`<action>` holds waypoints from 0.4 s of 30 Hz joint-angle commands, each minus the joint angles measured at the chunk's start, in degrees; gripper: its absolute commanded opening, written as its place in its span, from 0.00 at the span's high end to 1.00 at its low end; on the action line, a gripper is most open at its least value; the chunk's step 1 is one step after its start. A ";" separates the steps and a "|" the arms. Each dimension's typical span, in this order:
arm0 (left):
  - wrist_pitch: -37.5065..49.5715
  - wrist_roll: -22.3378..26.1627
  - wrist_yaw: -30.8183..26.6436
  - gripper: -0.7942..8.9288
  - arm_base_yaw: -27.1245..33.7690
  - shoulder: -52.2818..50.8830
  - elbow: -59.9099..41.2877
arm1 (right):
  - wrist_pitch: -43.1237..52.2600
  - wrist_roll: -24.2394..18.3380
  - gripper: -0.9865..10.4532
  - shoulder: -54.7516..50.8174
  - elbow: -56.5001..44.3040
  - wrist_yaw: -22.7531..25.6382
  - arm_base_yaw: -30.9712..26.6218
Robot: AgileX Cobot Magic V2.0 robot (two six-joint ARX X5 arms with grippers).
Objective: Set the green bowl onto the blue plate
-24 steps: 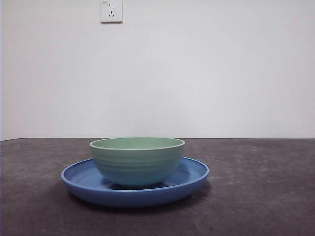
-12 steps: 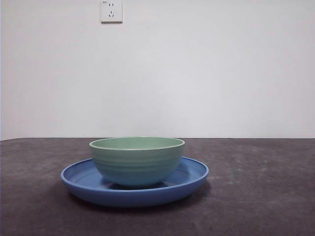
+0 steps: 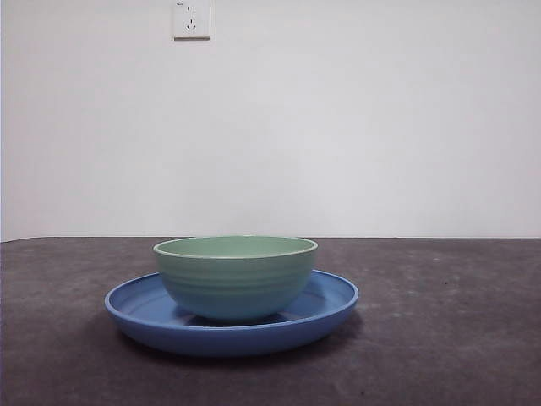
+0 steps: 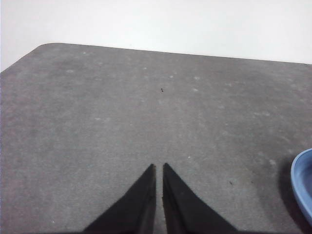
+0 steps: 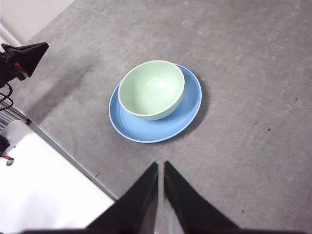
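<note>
The green bowl (image 3: 235, 275) stands upright inside the blue plate (image 3: 330, 309) on the dark grey table; both also show in the right wrist view, the bowl (image 5: 151, 89) on the plate (image 5: 190, 102). My right gripper (image 5: 160, 165) is shut and empty, held well above and back from them. My left gripper (image 4: 159, 167) is shut and empty over bare table, with only an edge of the plate (image 4: 302, 187) in its view. Neither gripper shows in the front view.
A white wall with a socket (image 3: 192, 19) stands behind the table. In the right wrist view the table's edge (image 5: 63, 156) runs along a white floor, and the other arm's black tip (image 5: 24, 56) shows near it.
</note>
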 commanded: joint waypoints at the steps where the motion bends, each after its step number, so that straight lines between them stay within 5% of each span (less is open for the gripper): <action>1: -0.42 1.81 -0.52 0.89 -0.13 -0.11 -1.16 | 0.59 0.52 0.90 0.26 0.63 -0.20 0.46; 12: -0.42 2.64 -0.59 0.89 -0.13 -0.11 -1.14 | 0.59 0.52 0.90 0.26 0.63 -0.20 0.46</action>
